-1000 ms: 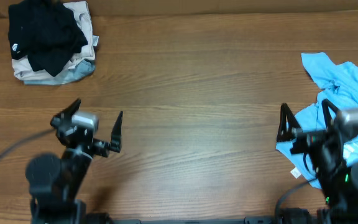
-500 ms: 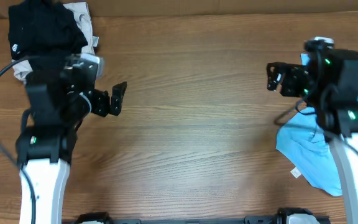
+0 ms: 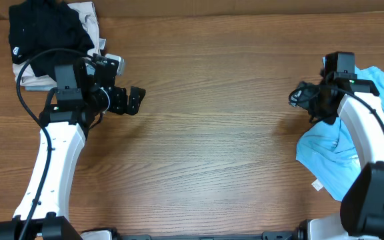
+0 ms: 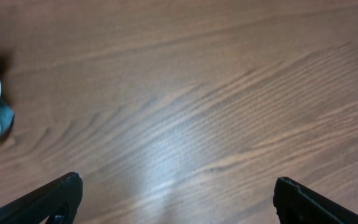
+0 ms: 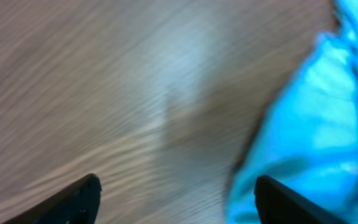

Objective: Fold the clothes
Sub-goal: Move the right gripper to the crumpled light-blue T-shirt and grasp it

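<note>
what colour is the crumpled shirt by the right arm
The shirt is light sky blue, clearest in the overhead view.

Legible text, numbers, brands: none; black garment (image 3: 45, 27): small white logo (image 3: 14, 50) near its left edge, too small to read; light blue T-shirt (image 3: 317, 145): small white tag (image 3: 317, 185) at lower edge, unreadable.

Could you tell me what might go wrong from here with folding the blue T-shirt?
1. The T-shirt lies crumpled, partly under the right arm, so the open right end effector may pinch several layers at once.
2. The open left end effector hovers near the black garment, far from the T-shirt; its cable loops over that garment and could snag it.
</note>
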Robot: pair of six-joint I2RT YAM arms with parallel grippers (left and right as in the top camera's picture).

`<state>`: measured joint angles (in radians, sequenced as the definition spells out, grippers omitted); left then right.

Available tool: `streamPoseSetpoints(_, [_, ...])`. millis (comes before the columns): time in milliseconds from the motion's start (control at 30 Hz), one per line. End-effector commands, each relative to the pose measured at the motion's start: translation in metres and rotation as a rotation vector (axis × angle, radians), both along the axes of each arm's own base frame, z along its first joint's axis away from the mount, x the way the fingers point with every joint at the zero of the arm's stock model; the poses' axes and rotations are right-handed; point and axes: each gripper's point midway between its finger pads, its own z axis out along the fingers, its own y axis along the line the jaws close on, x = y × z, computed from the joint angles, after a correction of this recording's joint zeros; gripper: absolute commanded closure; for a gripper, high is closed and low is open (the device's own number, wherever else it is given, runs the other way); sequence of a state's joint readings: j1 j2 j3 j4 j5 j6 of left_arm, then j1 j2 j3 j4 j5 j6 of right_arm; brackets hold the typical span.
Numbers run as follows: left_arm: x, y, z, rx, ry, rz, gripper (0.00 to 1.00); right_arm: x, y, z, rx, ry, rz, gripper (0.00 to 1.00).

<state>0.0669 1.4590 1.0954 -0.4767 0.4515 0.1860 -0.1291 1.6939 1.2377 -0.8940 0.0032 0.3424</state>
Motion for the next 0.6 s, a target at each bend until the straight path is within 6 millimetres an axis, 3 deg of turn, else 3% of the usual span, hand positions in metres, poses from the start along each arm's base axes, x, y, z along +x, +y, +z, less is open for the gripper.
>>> streamPoseSetpoints(0, [0.009, -0.01, 0.005, -0.036, -0.018, -0.021, 0.0, -0.005, -0.016, -0.017, -0.042, 0.066, -0.107, 0.19])
streamPoseSetpoints(367, [0.016, -0.013, -0.033, -0.024, 0.072, -0.018, 0.0, -0.041, -0.025, -0.053, -0.094, 0.203, -0.213, 0.21])
streamPoseSetpoints(567, [0.017, -0.006, -0.039, 0.009, 0.083, 0.01, 0.0, -0.057, -0.022, -0.073, -0.09, 0.228, -0.227, 0.31])
